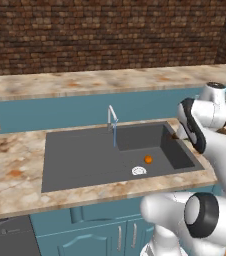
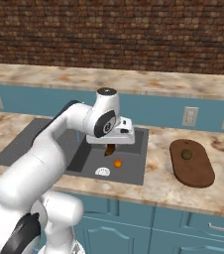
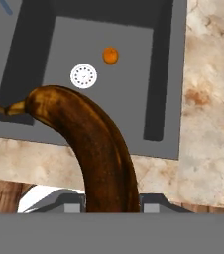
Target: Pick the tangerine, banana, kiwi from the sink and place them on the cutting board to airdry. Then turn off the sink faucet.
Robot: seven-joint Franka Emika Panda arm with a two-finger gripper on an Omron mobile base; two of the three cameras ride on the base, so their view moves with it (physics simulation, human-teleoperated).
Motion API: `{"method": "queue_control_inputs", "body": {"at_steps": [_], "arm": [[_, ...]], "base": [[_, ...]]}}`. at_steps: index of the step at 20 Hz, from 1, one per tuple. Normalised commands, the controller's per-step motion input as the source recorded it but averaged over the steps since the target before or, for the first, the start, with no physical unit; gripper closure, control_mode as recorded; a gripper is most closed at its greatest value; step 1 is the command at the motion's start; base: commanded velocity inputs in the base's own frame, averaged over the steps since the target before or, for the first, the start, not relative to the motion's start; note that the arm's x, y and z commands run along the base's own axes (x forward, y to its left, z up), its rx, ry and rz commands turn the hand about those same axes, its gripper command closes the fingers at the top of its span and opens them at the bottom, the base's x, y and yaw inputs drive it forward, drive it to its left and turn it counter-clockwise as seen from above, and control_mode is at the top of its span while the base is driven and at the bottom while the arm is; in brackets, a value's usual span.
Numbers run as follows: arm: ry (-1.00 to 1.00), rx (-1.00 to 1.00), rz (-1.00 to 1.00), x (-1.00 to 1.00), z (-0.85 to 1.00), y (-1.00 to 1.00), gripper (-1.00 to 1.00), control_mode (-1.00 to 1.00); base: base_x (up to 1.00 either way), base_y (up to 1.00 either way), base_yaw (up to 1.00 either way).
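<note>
One fruit in hand: banana [image 3: 91,149] lifted above the sink [image 1: 85,160].
I've got the jaws clamped near one end; it's light, soft and curved, so it may swing. Tangerine [image 1: 148,159] sits beside the sink drain [image 1: 139,171].

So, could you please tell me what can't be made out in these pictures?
- Fingertips gripping the banana: cut off at the hand view's bottom edge.
- Banana in the right base view: mostly hidden under the hand, tip showing.
- Cutting board in the left base view: behind the arm.
- Kiwi: too small for detail.
</note>
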Motion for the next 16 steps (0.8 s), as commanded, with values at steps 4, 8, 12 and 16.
{"method": "queue_control_inputs", "body": {"at_steps": [4, 8, 12, 16], "arm": [[-0.01, 0.0, -0.17, -0.65, 0.0, -0.17, 1.0, -1.0], [0.0, 0.0, -0.14, -0.37, 0.0, -0.32, 1.0, -1.0], [0.0, 0.0, -0.11, -0.04, 0.0, -0.52, 1.0, -1.0], [0.0, 0.0, -0.1, 0.0, 0.0, -0.63, 1.0, -1.0]], "base": [[0.0, 0.0, 0.0], [0.0, 0.0, 0.0], [0.0, 0.0, 0.0], [0.0, 0.0, 0.0]]}}
